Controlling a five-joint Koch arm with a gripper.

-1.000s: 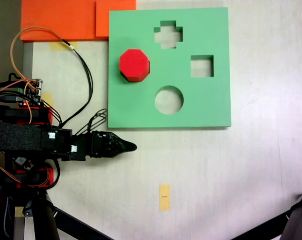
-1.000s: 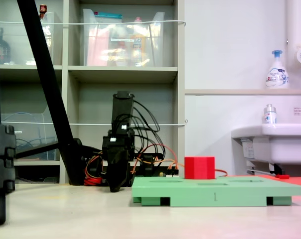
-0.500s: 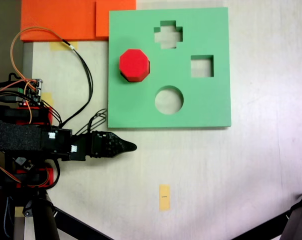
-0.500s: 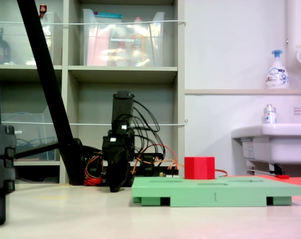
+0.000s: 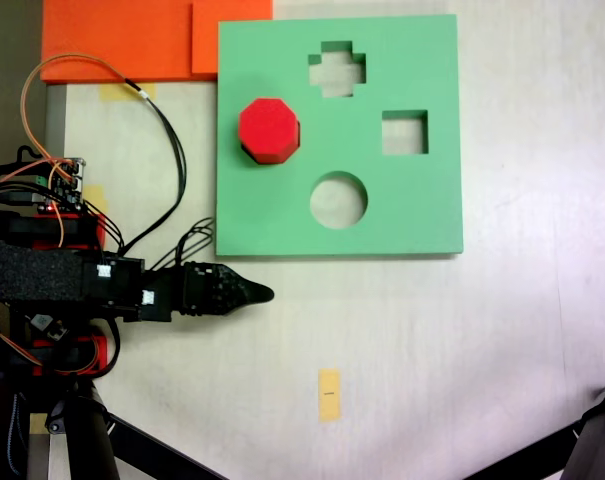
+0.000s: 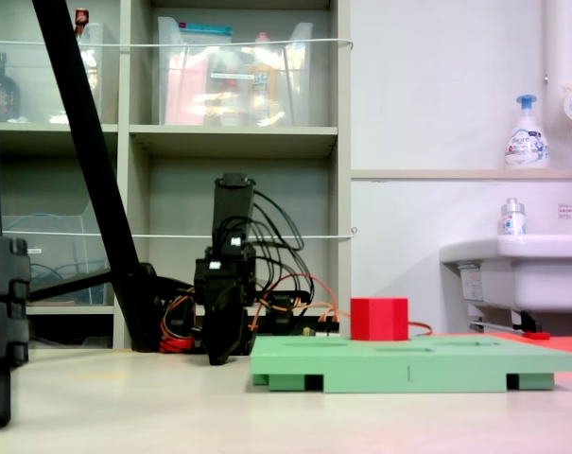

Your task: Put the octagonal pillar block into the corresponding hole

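The octagonal pillar block is bright red and stands upright on the upper left part of the green foam board. From the side, the block rises well above the board. The corresponding hole is hidden, since the block covers that spot, and I cannot tell how deep it sits. My gripper lies low over the table below the board's lower left corner, pointing right, partly open and holding nothing. In the side view the gripper hangs just left of the board.
The board also has a cross cutout, a square cutout and a round cutout. Orange foam sheets lie at the top left. Loose wires loop beside the board. A yellow tape mark is on the table.
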